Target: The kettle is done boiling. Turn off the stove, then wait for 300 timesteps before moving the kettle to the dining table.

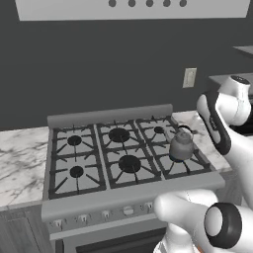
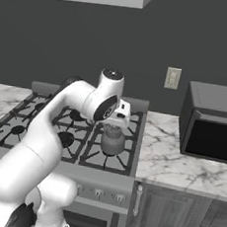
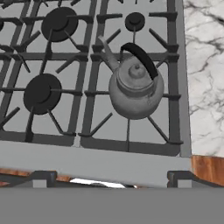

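Note:
The grey kettle [image 1: 181, 145] stands upright on the front right burner of the stove [image 1: 89, 148], its dark handle arched over the lid. My gripper [image 3: 111, 178] hovers higher than the kettle [image 3: 133, 87], well in front of it, and looks down on it, jaws open and holding nothing. Seen from the right base, the hand [image 2: 118, 113] only overlaps the kettle [image 2: 112, 141] in the view, without touching it. A row of small knobs [image 1: 106, 214] runs along the stove's front. The dining table is out of view.
Marble counter [image 1: 20, 158] flanks the stove on the left, and more counter [image 2: 171, 151] lies on the right. A dark microwave [image 2: 210, 128] sits on that right counter. A range hood [image 1: 133, 7] hangs overhead, and a wall outlet [image 2: 172, 78] is behind.

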Robot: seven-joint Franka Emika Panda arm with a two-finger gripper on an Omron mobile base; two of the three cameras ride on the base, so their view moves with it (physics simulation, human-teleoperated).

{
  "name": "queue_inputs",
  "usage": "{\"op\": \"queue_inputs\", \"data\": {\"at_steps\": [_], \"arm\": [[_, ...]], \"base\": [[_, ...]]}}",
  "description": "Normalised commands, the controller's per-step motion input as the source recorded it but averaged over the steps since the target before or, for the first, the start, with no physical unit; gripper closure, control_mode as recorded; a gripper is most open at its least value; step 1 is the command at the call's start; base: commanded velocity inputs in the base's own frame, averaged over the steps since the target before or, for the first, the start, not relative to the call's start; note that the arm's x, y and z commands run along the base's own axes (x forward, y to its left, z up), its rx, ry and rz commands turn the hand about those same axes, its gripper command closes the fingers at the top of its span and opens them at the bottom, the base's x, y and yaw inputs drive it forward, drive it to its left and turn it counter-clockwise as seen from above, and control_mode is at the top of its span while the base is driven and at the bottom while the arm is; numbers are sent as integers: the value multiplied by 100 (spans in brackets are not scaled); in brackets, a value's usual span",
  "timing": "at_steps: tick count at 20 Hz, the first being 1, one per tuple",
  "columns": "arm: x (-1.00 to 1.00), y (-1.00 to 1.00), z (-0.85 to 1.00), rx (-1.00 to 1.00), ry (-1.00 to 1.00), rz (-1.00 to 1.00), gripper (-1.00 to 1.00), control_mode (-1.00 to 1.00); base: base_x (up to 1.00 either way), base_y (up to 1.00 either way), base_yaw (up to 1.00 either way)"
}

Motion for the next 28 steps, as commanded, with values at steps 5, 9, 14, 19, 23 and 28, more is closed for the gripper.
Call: {"op": "queue_inputs", "data": {"at_steps": [5,9,14,19,23,28], "arm": [[42,0,0,-11,0,16,-100,-100],[42,6,-15,-4,1,13,-100,-100],[48,1,-29,0,7,8,-100,-100],[41,0,-25,0,4,6,-100,-100],[46,0,-20,0,5,5,-100,-100],[36,0,-16,0,1,5,-100,-100]], "base": [[0,0,0],[0,0,0],[0,0,0],[0,0,0],[0,0,0],[0,0,0]]}}
